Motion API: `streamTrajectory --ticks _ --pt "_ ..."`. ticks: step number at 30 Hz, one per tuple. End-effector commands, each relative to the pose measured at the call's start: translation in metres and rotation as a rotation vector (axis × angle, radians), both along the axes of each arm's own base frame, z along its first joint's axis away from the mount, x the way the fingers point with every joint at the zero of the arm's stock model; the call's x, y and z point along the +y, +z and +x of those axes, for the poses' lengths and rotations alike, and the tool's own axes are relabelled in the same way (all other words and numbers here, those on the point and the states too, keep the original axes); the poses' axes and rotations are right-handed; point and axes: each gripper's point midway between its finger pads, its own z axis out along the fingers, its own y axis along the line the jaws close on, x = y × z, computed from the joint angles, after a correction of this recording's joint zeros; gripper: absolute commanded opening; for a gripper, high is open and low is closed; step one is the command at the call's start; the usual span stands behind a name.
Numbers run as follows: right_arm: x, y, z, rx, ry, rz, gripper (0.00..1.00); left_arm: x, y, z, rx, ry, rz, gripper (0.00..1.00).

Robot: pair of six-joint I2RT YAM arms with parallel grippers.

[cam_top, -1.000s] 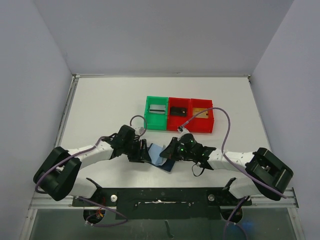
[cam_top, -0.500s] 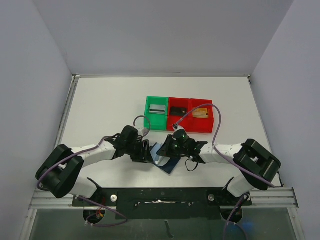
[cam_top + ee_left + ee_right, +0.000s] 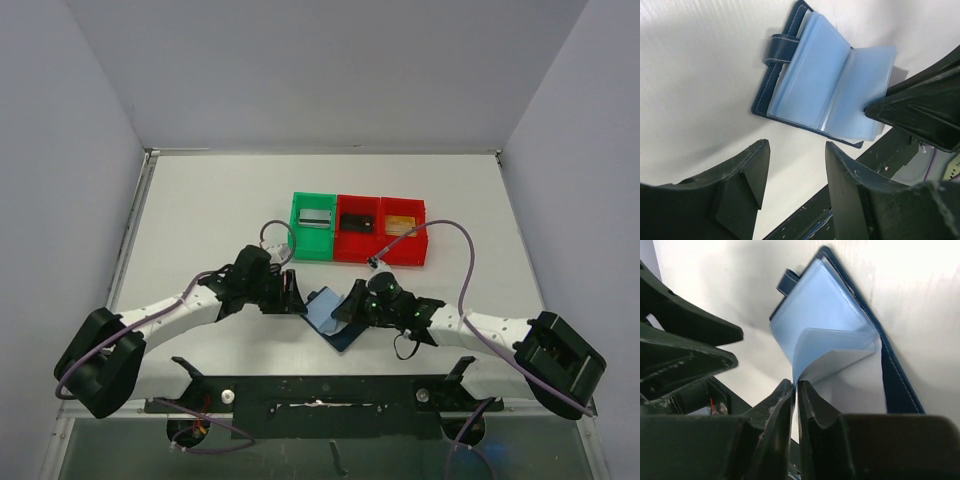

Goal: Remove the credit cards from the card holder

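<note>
The navy card holder (image 3: 340, 335) lies open on the table between the arms, its light blue pocket panels (image 3: 810, 85) fanned out. My right gripper (image 3: 796, 385) is shut on the edge of one lifted blue panel (image 3: 830, 337), and in the top view the right gripper (image 3: 347, 305) sits at the holder's right side. My left gripper (image 3: 795, 146) stands open with nothing between its fingers, a short way off the holder's left edge (image 3: 293, 292). A silver card (image 3: 315, 218), a black card (image 3: 358, 221) and a gold card (image 3: 401, 224) each lie in a bin.
A green bin (image 3: 298, 240) and two red bins (image 3: 345, 245) (image 3: 420, 245) stand in a row just behind the grippers. The black base rail (image 3: 320, 390) runs along the table's near edge. Purple cables loop over both arms.
My left gripper has drawn back from the card holder and stands apart from it. My right arm has swung its elbow out to the right, still pinching the blue panel.
</note>
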Motion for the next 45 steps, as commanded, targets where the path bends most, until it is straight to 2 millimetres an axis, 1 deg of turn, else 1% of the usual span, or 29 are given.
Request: streamTrajectory --ticks 1,3,5,8,11,14,17,20,24,26,28,31,33,36,38,41,45 --pt "-0.011 -0.002 -0.011 0.023 -0.028 0.019 0.12 -0.015 0.025 0.016 -0.072 -0.022 -0.049 0.48" --pt "-0.023 -0.010 -0.014 0.043 -0.070 -0.008 0.15 -0.018 0.021 0.014 -0.059 -0.041 -0.054 0.48" --pt "-0.038 -0.020 -0.017 0.068 -0.122 -0.062 0.17 -0.026 0.028 0.019 -0.069 -0.067 -0.070 0.49" --pt "-0.053 -0.029 -0.021 0.092 -0.171 -0.109 0.22 -0.031 0.024 0.022 -0.070 -0.099 -0.050 0.49" --pt "-0.063 -0.030 -0.022 0.098 -0.202 -0.144 0.26 -0.034 0.017 0.022 -0.058 -0.129 -0.034 0.49" --pt "-0.070 -0.025 -0.020 0.092 -0.226 -0.179 0.37 -0.037 0.010 0.024 -0.042 -0.141 -0.014 0.49" --pt "-0.070 -0.011 -0.014 0.062 -0.225 -0.195 0.40 -0.036 0.001 0.022 -0.014 -0.137 0.007 0.49" --pt "-0.065 0.005 -0.008 0.030 -0.215 -0.197 0.41 -0.036 -0.005 0.020 -0.002 -0.139 0.012 0.49" --pt "-0.051 0.027 -0.001 -0.017 -0.202 -0.196 0.41 -0.036 -0.007 0.021 -0.002 -0.141 0.017 0.49" --pt "-0.043 0.033 0.001 -0.036 -0.191 -0.195 0.41 -0.036 -0.007 0.021 -0.003 -0.144 0.021 0.49" --pt "-0.032 0.034 0.004 -0.047 -0.171 -0.183 0.41 -0.037 -0.008 0.022 -0.002 -0.145 0.023 0.49" --pt "-0.018 0.025 0.007 -0.039 -0.145 -0.169 0.41 -0.039 -0.009 0.021 0.002 -0.156 0.021 0.49" --pt "-0.014 0.012 0.009 -0.018 -0.146 -0.178 0.40 -0.040 -0.008 0.021 0.002 -0.162 0.019 0.49" --pt "-0.018 -0.016 0.009 0.031 -0.165 -0.216 0.39 -0.041 -0.009 0.019 0.009 -0.174 0.015 0.49" --pt "-0.021 -0.029 0.008 0.053 -0.172 -0.231 0.39 -0.043 -0.011 0.016 0.023 -0.187 0.010 0.49" --pt "-0.026 -0.046 0.003 0.092 -0.170 -0.261 0.38 -0.043 -0.017 0.010 0.047 -0.200 0.008 0.49" --pt "-0.034 -0.060 -0.003 0.128 -0.172 -0.303 0.36 -0.044 -0.024 0.004 0.075 -0.205 0.002 0.49"
